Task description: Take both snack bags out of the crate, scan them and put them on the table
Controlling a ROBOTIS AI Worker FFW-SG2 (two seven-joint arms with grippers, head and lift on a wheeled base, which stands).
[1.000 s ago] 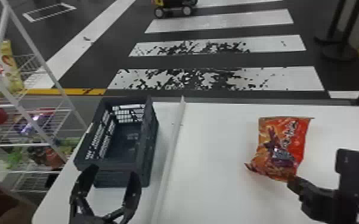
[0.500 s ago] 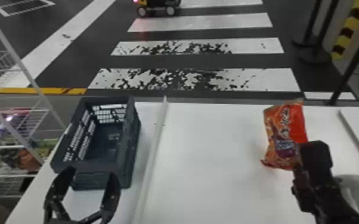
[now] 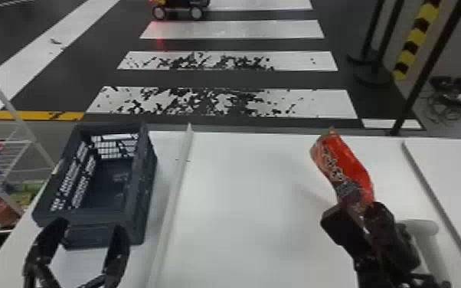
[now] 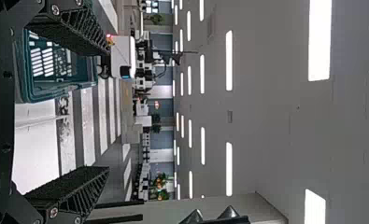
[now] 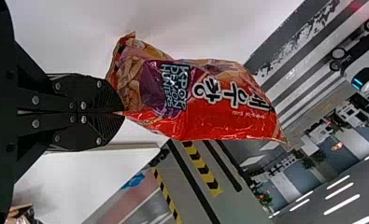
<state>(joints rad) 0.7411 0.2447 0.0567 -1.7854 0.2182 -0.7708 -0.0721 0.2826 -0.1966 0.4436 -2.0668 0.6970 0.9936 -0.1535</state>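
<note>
From where I stand, nearest first. Right gripper: fingers closed on one end of the red snack bag. Small pinch, most of the bag sticking out past the tips. Main risk: it pivots or slides out on a fast swing, since the load hangs on one corner of slick film. Squeezing harder could crush the contents or split the seam.

Pale rounded thing right beside that gripper. Can't tell if it's the scanner. A careless wrist turn could knock it.

Left gripper: fingers wide, nothing between them, by the crate's near end. If it dips or sweeps, a tip could catch the rim and drag the crate.

Bag itself is out of the crate, tilted, looks held above the white table. I'd call this the scan step. Creased film or code turned away would mean a missed read; show a flat face, slowly. Let go too far out and it could drop past the far edge onto the striped floor.

Small brownish package at the right wrist view's edge; can't tell if it's bag two. Worth confirming before calling it done.
</note>
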